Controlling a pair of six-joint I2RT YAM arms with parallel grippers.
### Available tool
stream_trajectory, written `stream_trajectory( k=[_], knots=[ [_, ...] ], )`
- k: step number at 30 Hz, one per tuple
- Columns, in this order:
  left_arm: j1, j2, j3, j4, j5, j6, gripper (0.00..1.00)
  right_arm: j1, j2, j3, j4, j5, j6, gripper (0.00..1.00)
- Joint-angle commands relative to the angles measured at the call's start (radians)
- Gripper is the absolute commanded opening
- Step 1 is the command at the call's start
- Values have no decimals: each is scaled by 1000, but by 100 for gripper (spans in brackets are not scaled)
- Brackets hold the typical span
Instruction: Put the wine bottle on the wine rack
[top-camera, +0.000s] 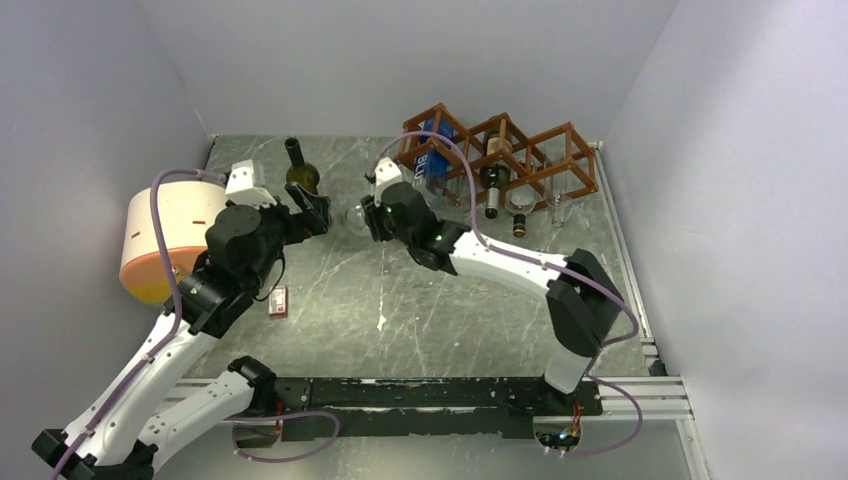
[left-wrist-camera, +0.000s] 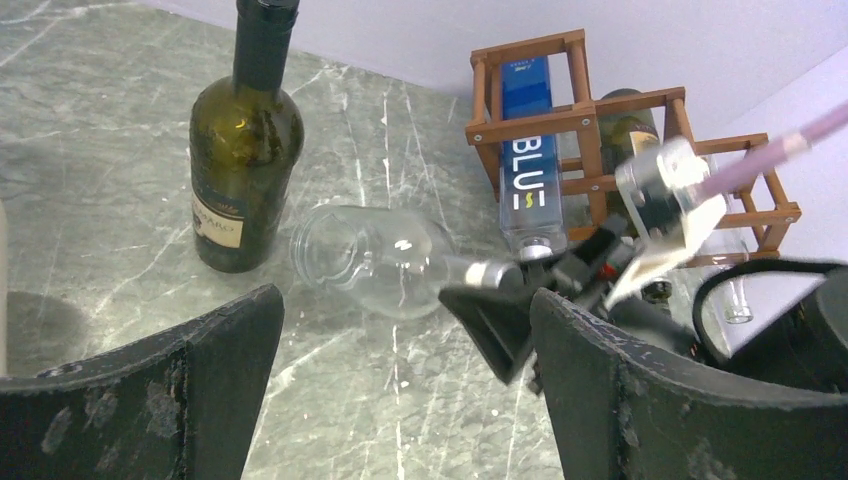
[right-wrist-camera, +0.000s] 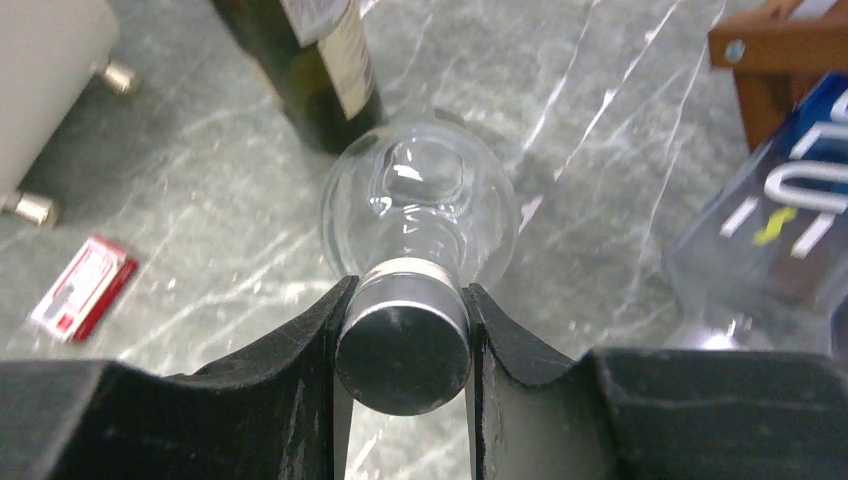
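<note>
The reddish-brown wooden wine rack (top-camera: 545, 150) stands at the back right and holds a blue bottle (top-camera: 432, 155) and a dark bottle (top-camera: 493, 170). A dark green wine bottle (top-camera: 301, 172) stands upright at the back left. A clear glass bottle (right-wrist-camera: 420, 195) is held tilted between them. My right gripper (right-wrist-camera: 403, 320) is shut on its grey cap. My left gripper (left-wrist-camera: 405, 330) is open and empty, just in front of the green bottle (left-wrist-camera: 245, 160) and the clear bottle (left-wrist-camera: 375, 258).
A white and orange canister (top-camera: 165, 235) stands at the left wall. A small red box (top-camera: 279, 300) lies on the table near the left arm. Clear glass bottles lie in the rack. Walls close in on three sides.
</note>
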Motion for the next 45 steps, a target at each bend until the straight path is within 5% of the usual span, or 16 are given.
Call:
stream_trajectory(
  k=[1, 10, 15, 24, 33, 45],
  knots=[
    [5, 8, -11, 13, 39, -30, 97, 47, -136, -127, -41, -36, 78, 0],
    [7, 16, -103, -12, 115, -99, 99, 113, -388, -451, -97, -53, 228, 0],
    [7, 67, -133, -40, 208, -122, 100, 119, -469, -486, -273, -86, 254, 0],
    [11, 218, -207, 83, 387, -86, 100, 127, -597, -652, -257, -185, 290, 0],
    [40, 366, -244, 265, 359, -48, 99, 134, -549, -710, -215, -223, 302, 0],
    [102, 624, -245, 515, 580, 23, 94, 134, -450, -719, -190, -193, 251, 0]
  ],
)
